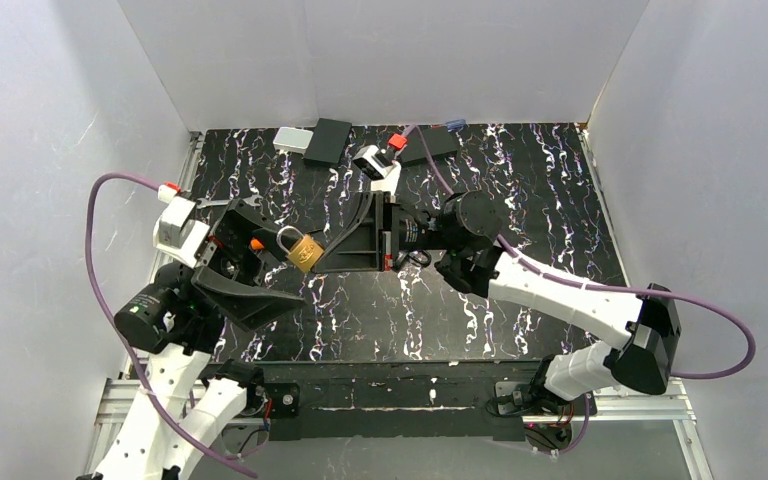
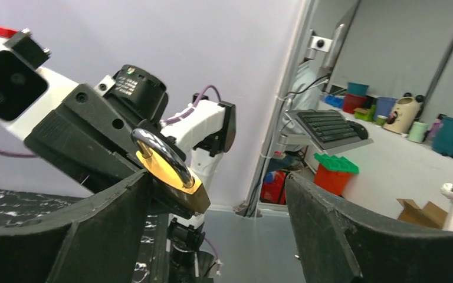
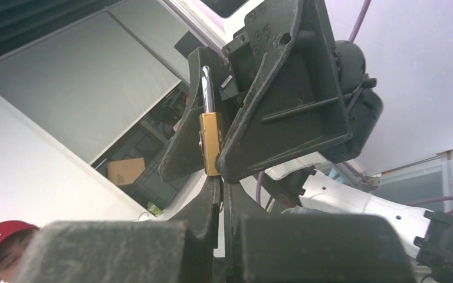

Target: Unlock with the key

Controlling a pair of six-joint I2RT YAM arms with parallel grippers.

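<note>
A brass padlock (image 1: 306,252) with a steel shackle hangs in the air over the left middle of the table. My left gripper (image 1: 285,266) is wide open around it. In the left wrist view the padlock (image 2: 171,174) rests against the tip of the left finger (image 2: 94,224), far from the other finger. My right gripper (image 1: 328,257) meets the padlock's underside from the right. In the right wrist view its jaws (image 3: 221,184) are pressed together just under the padlock (image 3: 210,144). Only a thin sliver of the key (image 3: 220,205) shows between them.
The table top (image 1: 520,190) is black marble. At its back edge lie a silver block (image 1: 292,138), a black box (image 1: 329,141) and a flat black piece (image 1: 430,146). White walls stand on three sides. Purple cables loop off both arms.
</note>
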